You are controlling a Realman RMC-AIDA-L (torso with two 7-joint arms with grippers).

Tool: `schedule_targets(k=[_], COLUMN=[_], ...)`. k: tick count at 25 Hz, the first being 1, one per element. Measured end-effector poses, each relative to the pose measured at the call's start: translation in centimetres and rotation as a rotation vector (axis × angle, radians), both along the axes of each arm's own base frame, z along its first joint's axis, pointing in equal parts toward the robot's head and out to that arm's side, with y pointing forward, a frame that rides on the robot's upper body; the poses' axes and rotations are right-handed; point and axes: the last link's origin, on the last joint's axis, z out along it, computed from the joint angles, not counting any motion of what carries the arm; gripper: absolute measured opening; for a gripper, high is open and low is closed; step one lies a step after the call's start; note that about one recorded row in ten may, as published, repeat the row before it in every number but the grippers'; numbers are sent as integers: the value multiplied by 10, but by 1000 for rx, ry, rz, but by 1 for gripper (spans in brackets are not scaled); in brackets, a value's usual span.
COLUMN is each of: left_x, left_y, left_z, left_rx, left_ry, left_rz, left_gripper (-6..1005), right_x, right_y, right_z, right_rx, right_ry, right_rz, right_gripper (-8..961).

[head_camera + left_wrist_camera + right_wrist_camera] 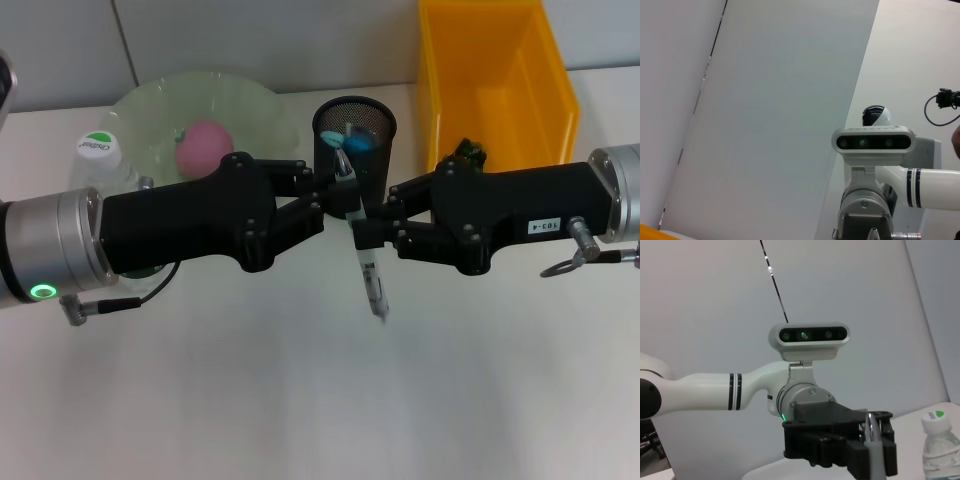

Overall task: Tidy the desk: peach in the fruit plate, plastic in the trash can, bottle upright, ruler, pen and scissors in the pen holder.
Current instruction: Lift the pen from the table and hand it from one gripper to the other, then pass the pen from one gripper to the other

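A: You are looking at both arms meeting over the middle of the white desk. Your left gripper is reaching in from the left and your right gripper from the right, and their tips are almost touching just in front of the black wire-mesh pen holder.

B: What is each one gripping?

A: The right gripper's fingers are pinching the white pen with dark markings near its upper end. The pen is hanging almost upright, tilted a little, with its lower tip pointing down at the desk, clear of the holder. The left gripper's fingers are gripping the pen's top end.

B: And where are the other things lying?

A: The pink peach is sitting in the translucent pale-green fruit plate at the back left. The clear plastic bottle with the white cap is standing upright just beside that plate, partly hidden behind your left arm. Something blue is showing inside the pen holder; I cannot say what it is. The yellow plastic bin is standing at the back right, and a dark green crumpled piece is lying in it near the front wall.

B: Are the wrist cameras helping?

A: The right wrist view is showing the left gripper with the pen's top against it, and the bottle off to one side.
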Motion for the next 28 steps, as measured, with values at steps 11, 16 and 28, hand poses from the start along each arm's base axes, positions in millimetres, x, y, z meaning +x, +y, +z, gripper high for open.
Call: schedule_targets(k=[11,16,28], left_x=[1,-1,-18], left_y=[1,1,-9], left_z=[1,5,23], left_rx=[1,12,97], left_ry=[-12,-44,-188], left_rz=[5,24,100], left_gripper=[134,135,138], right_x=[1,8,40], right_y=[0,-3,-32], right_z=[0,7,54], right_rx=[-1,32,313], right_ry=[-4,6,242], right_rz=[-7,-32,-75], right_gripper=[449,541,629])
